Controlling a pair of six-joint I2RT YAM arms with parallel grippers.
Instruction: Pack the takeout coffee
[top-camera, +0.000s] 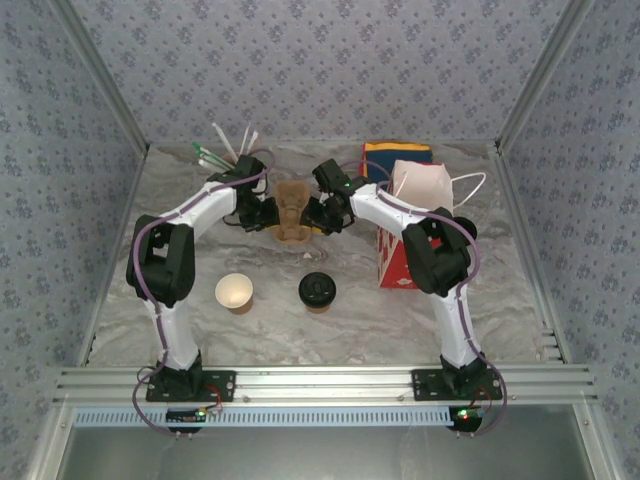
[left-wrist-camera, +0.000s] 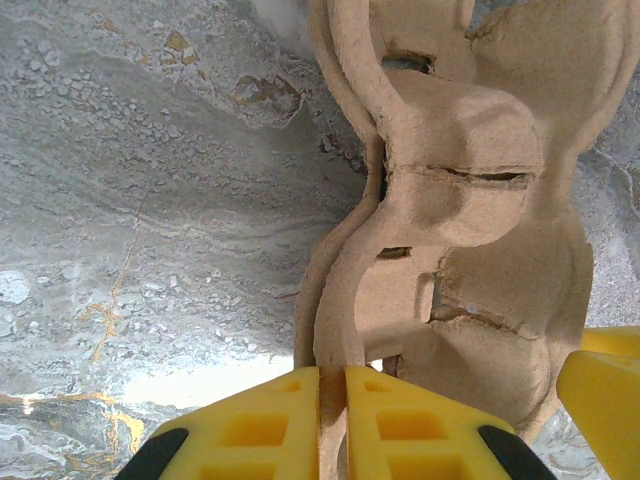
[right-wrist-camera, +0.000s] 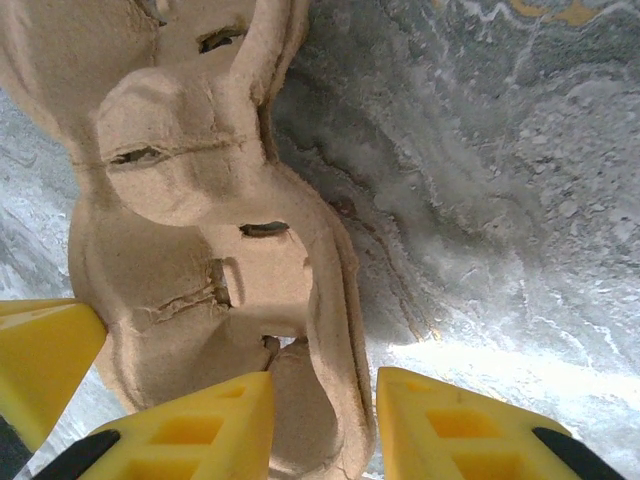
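Observation:
The takeout coffee (top-camera: 316, 290), a tan cup with a black lid, stands on the table in front of the arms, apart from both grippers. Further back lies a brown pulp cup tray (top-camera: 292, 215). My left gripper (top-camera: 262, 213) is at its left side, shut on the tray's thin rim (left-wrist-camera: 340, 300), which is pinched between the yellow fingers (left-wrist-camera: 260, 430). My right gripper (right-wrist-camera: 325, 375) is at the tray's right side (top-camera: 322, 213). Its jaws straddle the tray's rim (right-wrist-camera: 345, 330) with a gap left, so it is open.
A lidless paper cup (top-camera: 234, 292) stands left of the coffee. A red paper bag with a white inside sits to the right under the right arm. Straws (top-camera: 225, 150) stand at the back left. Walls close in on both sides.

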